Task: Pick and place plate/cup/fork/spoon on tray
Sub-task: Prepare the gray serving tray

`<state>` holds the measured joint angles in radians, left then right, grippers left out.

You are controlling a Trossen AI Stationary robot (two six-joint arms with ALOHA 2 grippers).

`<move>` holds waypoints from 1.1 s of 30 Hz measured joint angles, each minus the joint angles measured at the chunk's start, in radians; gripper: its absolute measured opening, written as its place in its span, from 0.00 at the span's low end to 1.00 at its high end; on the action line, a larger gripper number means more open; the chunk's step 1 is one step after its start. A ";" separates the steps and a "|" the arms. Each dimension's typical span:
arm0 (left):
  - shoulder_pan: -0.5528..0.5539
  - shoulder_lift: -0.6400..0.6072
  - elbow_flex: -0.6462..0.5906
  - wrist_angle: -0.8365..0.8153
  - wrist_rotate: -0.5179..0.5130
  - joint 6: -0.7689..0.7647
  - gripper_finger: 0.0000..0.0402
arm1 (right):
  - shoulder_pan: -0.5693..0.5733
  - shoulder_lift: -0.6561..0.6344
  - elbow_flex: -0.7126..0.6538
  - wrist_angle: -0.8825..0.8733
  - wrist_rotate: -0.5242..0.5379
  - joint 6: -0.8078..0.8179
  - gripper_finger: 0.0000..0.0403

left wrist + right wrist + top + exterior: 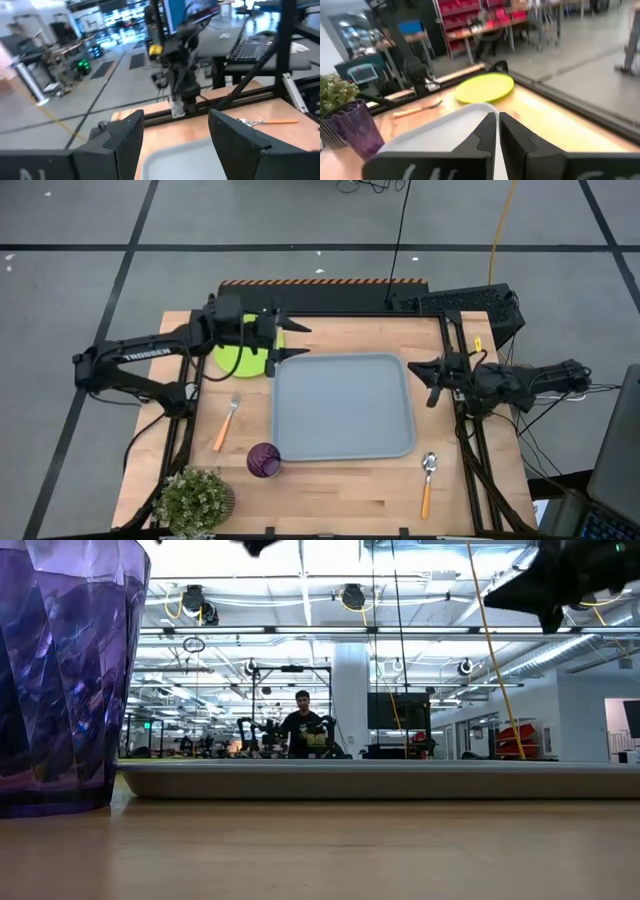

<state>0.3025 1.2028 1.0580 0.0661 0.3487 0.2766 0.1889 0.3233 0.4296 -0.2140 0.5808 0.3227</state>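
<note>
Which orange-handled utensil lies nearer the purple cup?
The fork, left of the tray beside the cup; the spoon lies right of the tray.

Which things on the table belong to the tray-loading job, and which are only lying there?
For the job: tray, plate, cup, fork, spoon.

Only lying there: potted plant at the table's near left corner.

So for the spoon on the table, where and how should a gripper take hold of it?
Grip the spoon at mid-handle, coming straight down with the fingers across its width. It lies flat, bowl toward the tray, and the orange handle is slim and straight. The right gripper is probably the nearer one.
</note>
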 joint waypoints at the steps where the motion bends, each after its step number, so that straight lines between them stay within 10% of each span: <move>1: 0.001 -0.013 -0.041 0.029 -0.017 -0.018 0.56 | -0.003 0.045 0.043 -0.067 0.000 0.043 0.05; 10: -0.017 -0.151 -0.330 0.340 -0.174 -0.131 0.56 | -0.094 0.447 0.286 -0.656 -0.144 0.474 0.06; 26: -0.010 -0.349 -0.505 0.401 -0.282 -0.087 0.56 | -0.141 0.748 0.273 -0.709 -0.482 0.800 0.07; 33: 0.041 -0.352 -0.505 0.377 -0.281 -0.040 0.56 | -0.121 0.814 0.229 -0.672 -0.533 0.909 0.25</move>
<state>0.3432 0.8505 0.5529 0.4430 0.0675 0.2367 0.0683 1.1373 0.6589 -0.8856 0.0476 1.2322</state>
